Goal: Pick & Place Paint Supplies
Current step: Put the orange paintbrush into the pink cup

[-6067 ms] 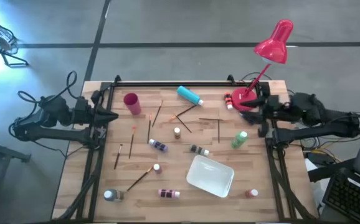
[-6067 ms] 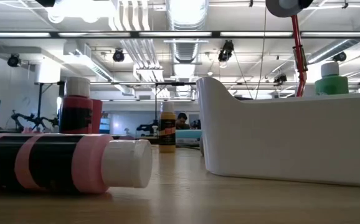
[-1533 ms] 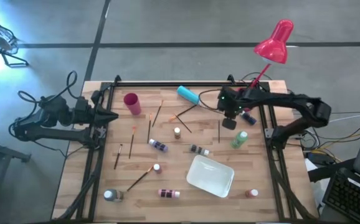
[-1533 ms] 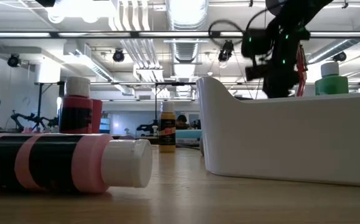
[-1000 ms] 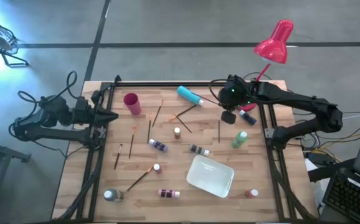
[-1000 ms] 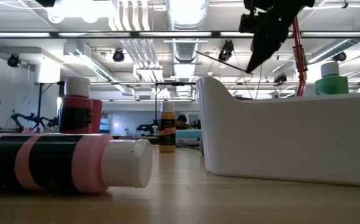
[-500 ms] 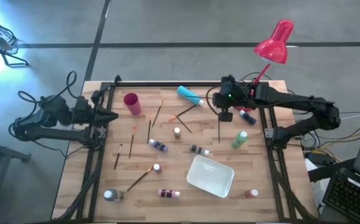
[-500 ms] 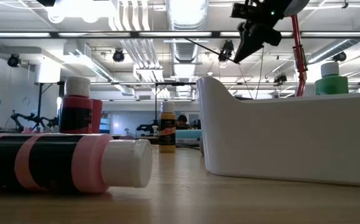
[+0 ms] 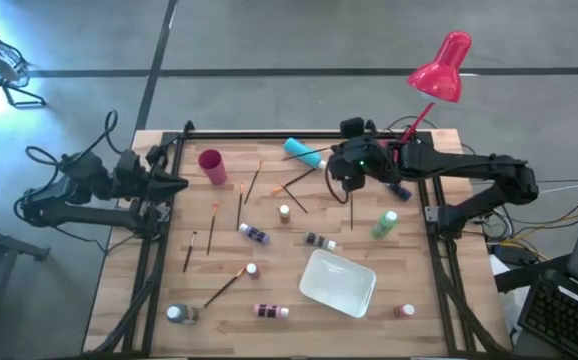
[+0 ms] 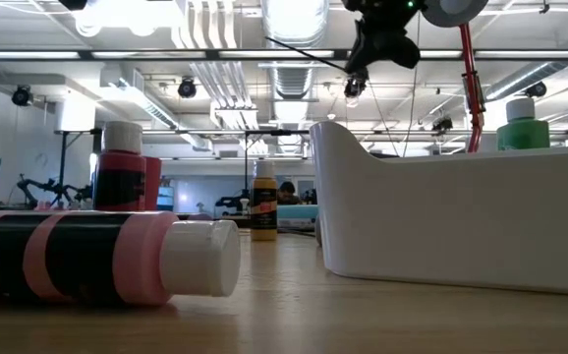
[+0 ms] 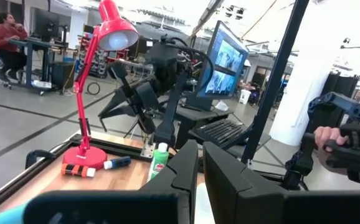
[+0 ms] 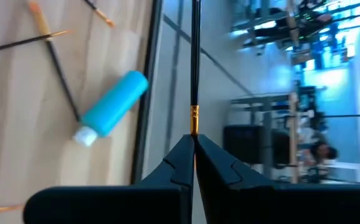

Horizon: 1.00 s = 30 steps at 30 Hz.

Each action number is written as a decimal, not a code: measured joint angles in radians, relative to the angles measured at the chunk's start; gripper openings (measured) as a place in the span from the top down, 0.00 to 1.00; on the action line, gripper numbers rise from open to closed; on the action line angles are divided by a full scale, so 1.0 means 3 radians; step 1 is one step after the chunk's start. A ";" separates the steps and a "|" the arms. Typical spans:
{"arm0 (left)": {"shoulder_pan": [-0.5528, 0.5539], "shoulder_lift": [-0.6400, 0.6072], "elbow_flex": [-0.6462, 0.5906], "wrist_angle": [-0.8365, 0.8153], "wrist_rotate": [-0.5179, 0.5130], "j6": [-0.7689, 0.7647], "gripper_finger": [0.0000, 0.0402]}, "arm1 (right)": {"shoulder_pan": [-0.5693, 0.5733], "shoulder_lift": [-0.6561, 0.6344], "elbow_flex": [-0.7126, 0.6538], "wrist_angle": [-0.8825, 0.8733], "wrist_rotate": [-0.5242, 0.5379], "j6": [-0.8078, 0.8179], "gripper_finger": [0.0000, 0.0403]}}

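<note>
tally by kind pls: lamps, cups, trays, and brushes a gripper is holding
red desk lamp: 1
pink cup: 1
white tray: 1
paintbrush held in right gripper: 1
total: 4

In the low view, the tall white plastic tray is blocking most of the wooden table behind it, leaving only the white cap and green shoulder of a green paint bottle showing above its rim. The pink-and-black striped paint bottle lying left of the tray is running off the picture's edge. The thin dark-handled paintbrush is disappearing between the fingers of the right gripper.
</note>
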<state>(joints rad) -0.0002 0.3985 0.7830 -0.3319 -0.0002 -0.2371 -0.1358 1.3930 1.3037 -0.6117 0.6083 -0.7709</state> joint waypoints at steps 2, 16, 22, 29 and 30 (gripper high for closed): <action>0.0000 0.0000 0.0000 -0.0014 -0.0001 -0.0026 0.92 | 0.0013 0.0054 0.0030 0.0017 0.0014 -0.0084 0.98; 0.0000 0.0220 -0.0158 0.0125 -0.0039 -0.0316 0.92 | 0.0052 0.0368 0.0041 0.0267 0.0169 -0.0391 0.98; 0.0020 0.0561 -0.0229 0.0161 -0.0535 -0.0465 0.92 | 0.0111 0.0364 0.0037 0.0280 0.0180 -0.0445 0.98; 0.0312 0.0971 -0.0114 0.0241 -0.0425 -0.0505 0.92 | 0.0230 0.0347 0.0035 0.0329 0.0255 -0.0588 0.98; 0.0402 0.1024 -0.0095 0.0233 -0.0327 -0.0506 0.92 | 0.0250 0.0347 0.0035 0.0335 0.0254 -0.0595 0.98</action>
<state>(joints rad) 0.1205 0.7058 0.7544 -0.2619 -0.0982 -0.3888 -0.0609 1.4971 1.3144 -0.5112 0.6846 -0.9494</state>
